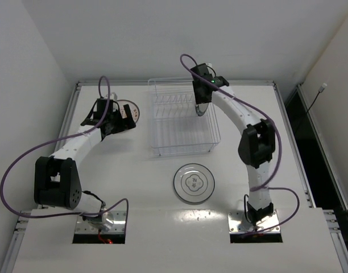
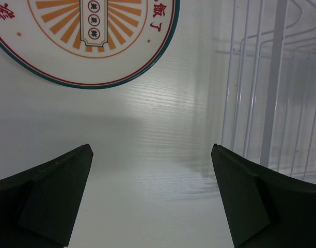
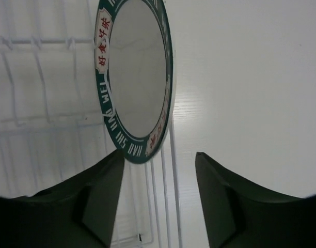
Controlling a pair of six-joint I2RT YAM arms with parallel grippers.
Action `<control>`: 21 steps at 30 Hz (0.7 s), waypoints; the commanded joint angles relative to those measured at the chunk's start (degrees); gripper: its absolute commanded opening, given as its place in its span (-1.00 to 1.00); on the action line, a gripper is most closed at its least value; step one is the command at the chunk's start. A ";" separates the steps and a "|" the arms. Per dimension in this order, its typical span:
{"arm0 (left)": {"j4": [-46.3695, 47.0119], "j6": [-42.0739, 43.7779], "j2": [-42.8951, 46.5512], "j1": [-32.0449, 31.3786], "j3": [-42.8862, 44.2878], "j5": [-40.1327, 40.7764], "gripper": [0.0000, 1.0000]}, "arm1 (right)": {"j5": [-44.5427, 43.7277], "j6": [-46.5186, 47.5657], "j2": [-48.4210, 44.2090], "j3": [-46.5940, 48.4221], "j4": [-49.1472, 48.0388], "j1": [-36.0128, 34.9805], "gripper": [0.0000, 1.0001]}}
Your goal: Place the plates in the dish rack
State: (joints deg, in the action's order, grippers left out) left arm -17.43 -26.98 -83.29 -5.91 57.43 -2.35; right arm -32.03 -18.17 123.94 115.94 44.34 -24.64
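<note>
The dish rack (image 1: 184, 120) stands at the table's far middle. The green-rimmed plate (image 3: 137, 77) stands on edge at the rack's right side (image 1: 202, 107). My right gripper (image 3: 158, 157) hovers over it (image 1: 204, 92), jaws open and apart from its rim. The orange sunburst plate (image 1: 132, 110) lies flat left of the rack. My left gripper (image 1: 118, 118) hangs beside it, wide open and empty (image 2: 153, 150), with the plate (image 2: 85, 41) ahead at upper left. The grey-rimmed plate (image 1: 193, 183) lies flat in front of the rack.
Rack wires (image 2: 261, 77) rise close to my left gripper's right finger. Upright tines (image 1: 177, 104) run along the rack's far half. White walls enclose the table on the left, the back and the right.
</note>
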 commanded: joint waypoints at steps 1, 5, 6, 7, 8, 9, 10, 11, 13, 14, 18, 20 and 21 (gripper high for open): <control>0.12 0.88 -0.03 -0.06 2.07 1.29 1.00 | 2.58 -1.60 -15.95 -6.29 2.33 -0.32 0.16; 0.12 0.88 -0.03 -0.06 2.07 1.90 1.00 | 14.25 -4.93 -36.49 -26.68 0.06 2.75 0.35; 0.12 0.88 -0.03 -0.06 2.07 1.91 1.00 | 21.76 -5.46 -40.93 -31.34 -1.00 3.89 0.39; 0.12 0.88 0.49 -0.06 2.07 1.91 1.00 | 25.84 -6.95 -45.23 -40.53 -2.83 5.03 0.39; 0.12 0.88 0.49 -0.06 2.07 1.91 1.00 | 33.19 -8.01 -49.37 -45.05 -3.46 7.74 0.42; 0.12 0.88 0.49 -0.06 2.07 2.52 1.00 | 36.57 -8.97 -56.80 -49.36 -4.16 8.81 0.42; 0.12 1.40 0.49 -0.06 2.07 2.53 1.00 | 39.82 -11.07 -59.92 -57.41 -4.69 9.69 0.42; 0.12 1.41 1.01 -0.06 2.07 2.53 1.00 | 46.21 -12.22 -62.57 -61.23 -4.70 11.53 0.42; 0.12 1.41 1.02 -0.06 2.07 2.53 1.00 | 51.87 -16.16 -68.71 -72.19 -6.62 13.12 0.42; 0.64 1.41 1.63 -0.06 2.07 2.53 1.00 | 56.24 -17.84 -70.57 -76.00 -7.94 14.44 0.40; 0.64 1.41 1.64 -0.06 1.55 2.00 1.00 | 62.35 -24.01 -75.07 -93.83 -15.23 16.98 0.40; 0.64 1.41 1.64 -0.06 1.55 2.00 1.00 | 66.03 -25.50 -75.07 -96.77 -18.13 18.57 0.40; 0.64 1.41 1.64 -0.06 1.02 2.00 1.00 | 66.04 -25.51 -74.29 -97.30 -18.15 19.36 0.40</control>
State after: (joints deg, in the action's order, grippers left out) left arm -17.67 -26.15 -83.26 -5.91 57.49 -0.60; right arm 25.04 -38.79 50.48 18.72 34.79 -7.25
